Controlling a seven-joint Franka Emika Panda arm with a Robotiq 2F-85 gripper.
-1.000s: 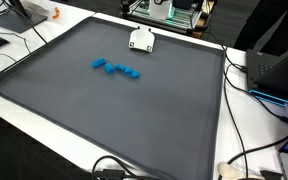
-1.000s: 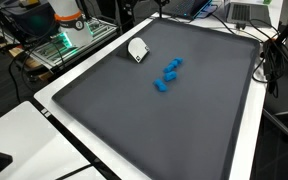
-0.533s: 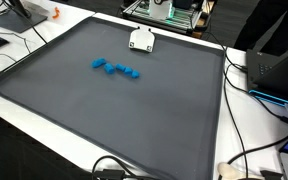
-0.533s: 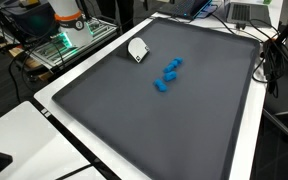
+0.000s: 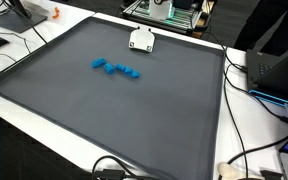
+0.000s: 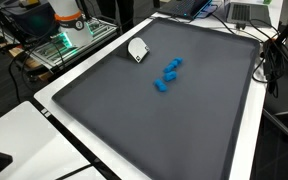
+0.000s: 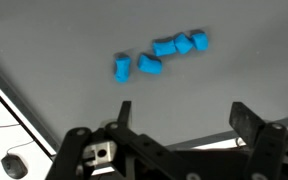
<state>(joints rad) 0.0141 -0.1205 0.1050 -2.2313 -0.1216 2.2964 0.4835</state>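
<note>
Several small blue blocks [image 7: 159,55] lie in a loose curved row on the dark grey mat [image 7: 74,40]. In the wrist view my gripper [image 7: 184,112] hangs high above the mat, with the blocks ahead of it. Its two dark fingers [image 7: 124,108] stand wide apart and nothing is between them. Both exterior views show the blue blocks [image 5: 115,68] [image 6: 168,74] in the far half of the mat [image 5: 104,120] [image 6: 174,130]. The gripper itself appears in neither exterior view. A small white object [image 5: 142,40] [image 6: 138,49] lies near the mat's far edge, beyond the blocks.
The mat lies on a white table [image 5: 249,130] whose edge [image 6: 64,120] rings it. Black cables [image 5: 246,160] trail along one side. Electronics with green lights [image 6: 69,35] stand past the far edge, and laptops [image 6: 246,12] sit at a corner.
</note>
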